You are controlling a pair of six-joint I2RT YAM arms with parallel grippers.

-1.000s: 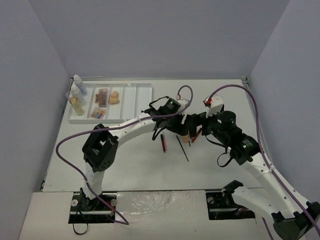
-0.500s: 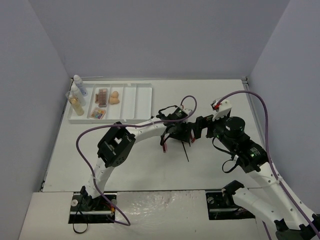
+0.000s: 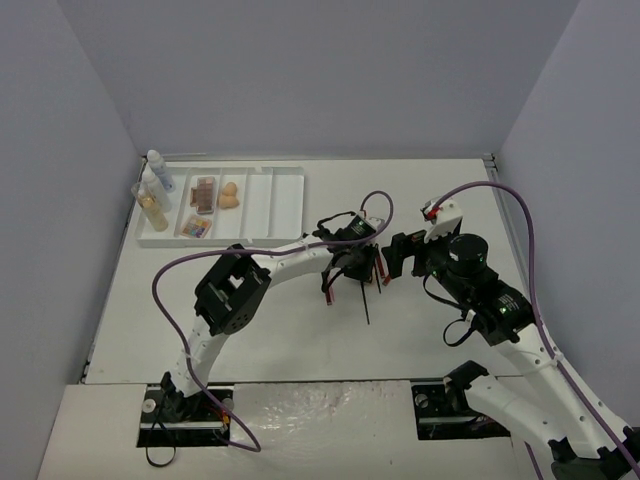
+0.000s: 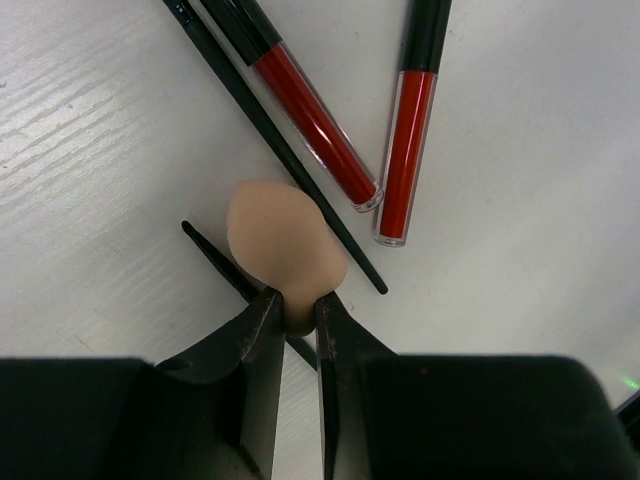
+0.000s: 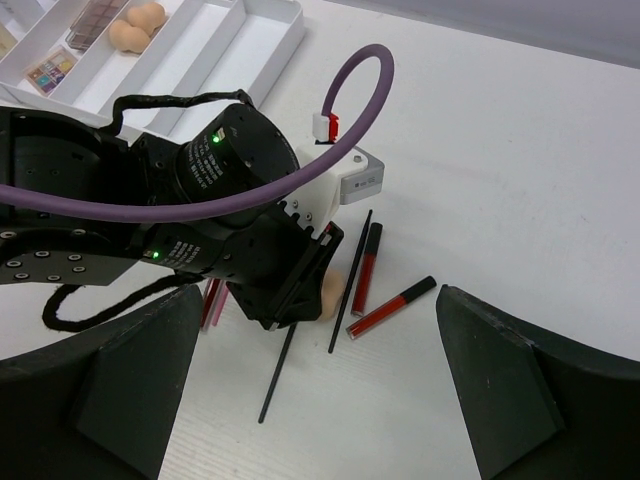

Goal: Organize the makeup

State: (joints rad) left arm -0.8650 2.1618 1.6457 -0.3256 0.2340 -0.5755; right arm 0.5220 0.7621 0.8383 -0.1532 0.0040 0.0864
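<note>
In the left wrist view a peach egg-shaped sponge (image 4: 285, 245) lies on the table, and my left gripper (image 4: 297, 305) is shut on its near end. Two red tubes (image 4: 318, 128) (image 4: 405, 150) and a thin black pencil (image 4: 285, 170) lie just beyond it; a second black pencil (image 4: 212, 252) runs under the fingers. My right gripper (image 5: 320, 340) hangs open above this cluster, where the sponge (image 5: 331, 290) peeks out beside the left gripper (image 3: 365, 275). Red pencils (image 3: 327, 283) lie left of it.
The white ridged tray (image 3: 290, 190) stands at the back left with two sponges (image 3: 229, 195) and palettes (image 3: 204, 192) in its compartments. White bottles (image 3: 160, 170) and a tan-filled tube (image 3: 150, 207) stand at its left end. Grey walls close the table in.
My left arm lowered to the sponge and its jaws closed on it. The right arm drew back a little. A black pencil by the sponge shifted slightly.
</note>
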